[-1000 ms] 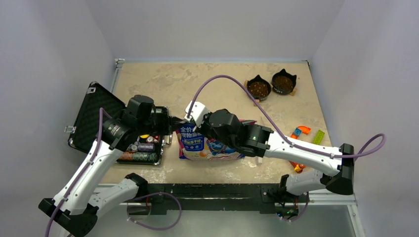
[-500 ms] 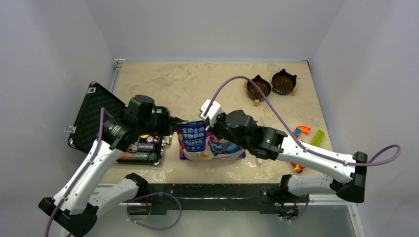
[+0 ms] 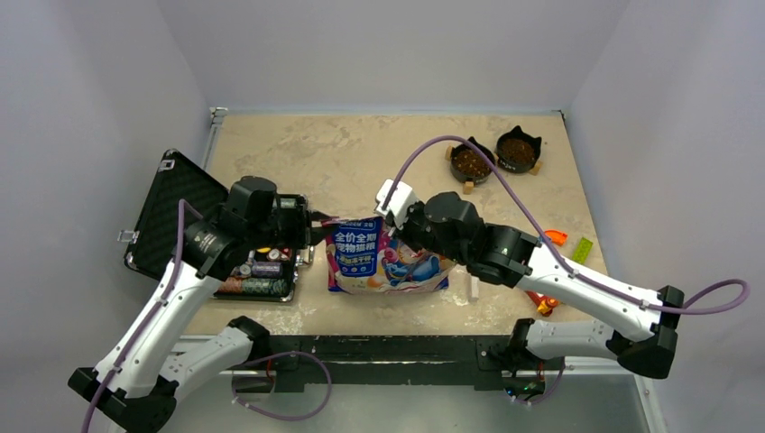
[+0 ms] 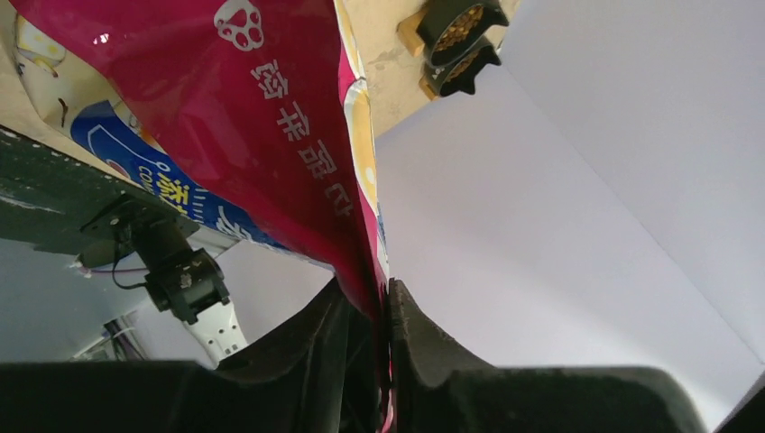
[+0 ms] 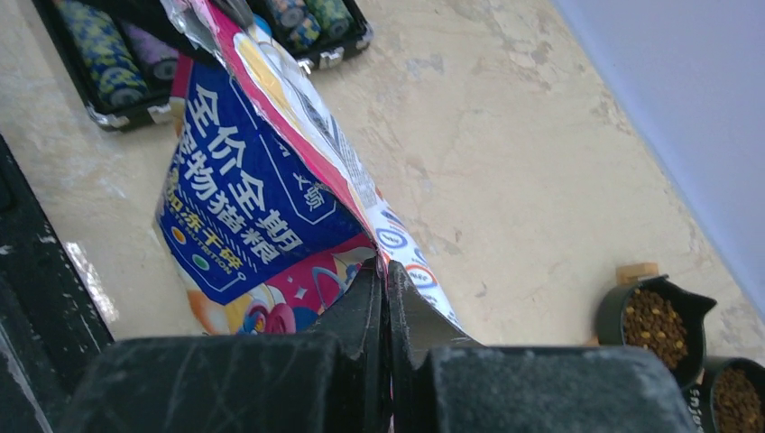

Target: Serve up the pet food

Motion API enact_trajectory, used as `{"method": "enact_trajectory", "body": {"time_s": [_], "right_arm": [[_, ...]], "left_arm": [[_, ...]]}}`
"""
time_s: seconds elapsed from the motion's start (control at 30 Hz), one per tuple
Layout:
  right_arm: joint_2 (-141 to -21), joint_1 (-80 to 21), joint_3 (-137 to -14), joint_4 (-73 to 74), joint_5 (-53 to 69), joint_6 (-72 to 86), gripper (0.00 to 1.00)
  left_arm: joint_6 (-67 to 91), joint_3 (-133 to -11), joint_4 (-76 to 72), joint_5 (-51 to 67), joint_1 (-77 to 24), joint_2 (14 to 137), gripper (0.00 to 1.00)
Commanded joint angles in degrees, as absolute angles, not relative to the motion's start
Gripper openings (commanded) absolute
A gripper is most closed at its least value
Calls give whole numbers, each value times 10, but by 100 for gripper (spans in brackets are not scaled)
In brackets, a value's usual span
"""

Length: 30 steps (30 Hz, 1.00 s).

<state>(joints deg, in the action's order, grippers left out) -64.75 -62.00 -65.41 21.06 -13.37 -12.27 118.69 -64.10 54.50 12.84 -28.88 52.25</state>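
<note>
Food bag (image 3: 383,257) mid-frame on desk (image 3: 361,153), top edge btw both claws. R claw (image 5: 386,281) clamped shut on it; L claw (image 4: 370,307) straddles edge, pinched or loose can't tell. Foil prob. thin, slick, floppy, bottom-heavy: hold top seam

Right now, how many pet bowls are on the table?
2. Both stand side by side at the far right end of the table: the first bowl closer to the arms, the second bowl just beyond it. None looks hidden.
</note>
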Motion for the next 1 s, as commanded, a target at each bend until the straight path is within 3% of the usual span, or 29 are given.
{"method": "enact_trajectory", "body": {"time_s": [0.0, 0.1, 0.4, 0.57, 0.67, 0.83, 0.9, 0.97], "right_arm": [[-649, -570, -719, 328, -176, -165, 0], [-672, -570, -744, 353, -147, -160, 7], [-632, -570, -747, 391, -115, -194, 62], [-576, -570, -722, 396, -96, -230, 75], [-544, -568, -694, 384, -63, -251, 79], [-507, -545, -636, 326, 28, -273, 82], [-514, -544, -636, 321, 41, -278, 82], [-527, -544, -643, 324, 48, -289, 82]], "left_arm": [[1148, -654, 544, 126, -275, 517, 34], [1123, -712, 571, 121, -308, 556, 46], [1133, -760, 539, 104, -417, 634, 51], [1125, -778, 535, 103, -426, 677, 50], [1128, -773, 523, 99, -427, 687, 39], [1139, -748, 519, 60, -425, 663, 6], [1147, -737, 526, 45, -424, 644, 0], [1154, -728, 538, 34, -419, 624, 0]]}}
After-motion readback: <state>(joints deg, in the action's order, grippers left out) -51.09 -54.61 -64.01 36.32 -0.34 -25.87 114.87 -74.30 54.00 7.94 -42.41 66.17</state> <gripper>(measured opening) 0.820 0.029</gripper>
